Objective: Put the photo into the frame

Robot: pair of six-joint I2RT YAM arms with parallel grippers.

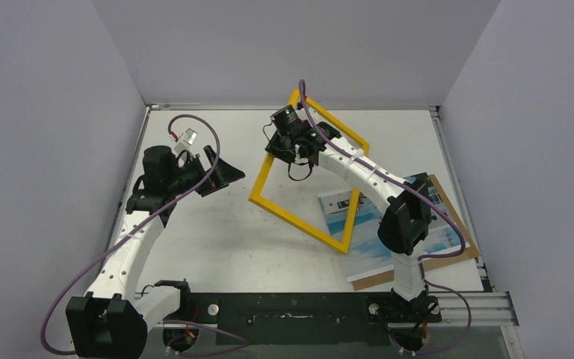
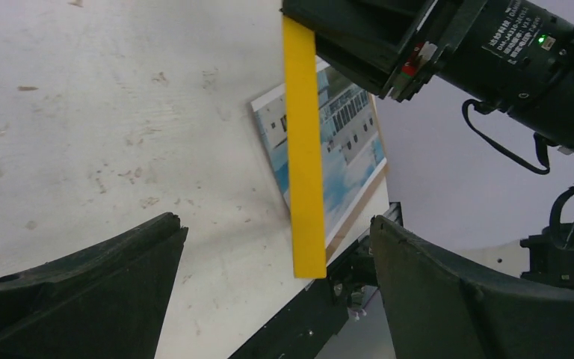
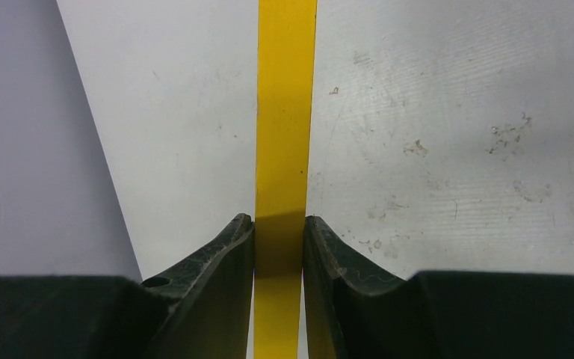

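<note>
The right gripper (image 3: 278, 224) pinches one yellow rail of the frame (image 1: 299, 217), holding it tilted off the table. The photo (image 1: 370, 250) lies face up beneath the frame's near corner, toward the right arm's base, with its long axis roughly left-right. The wide-open left gripper (image 1: 220, 170) is farther off.

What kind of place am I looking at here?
Probably a robot test booth: a scuffed white table walled by grey panels, two cabled arms bolted at its edge, the right hand gripping a yellow frame.
</note>
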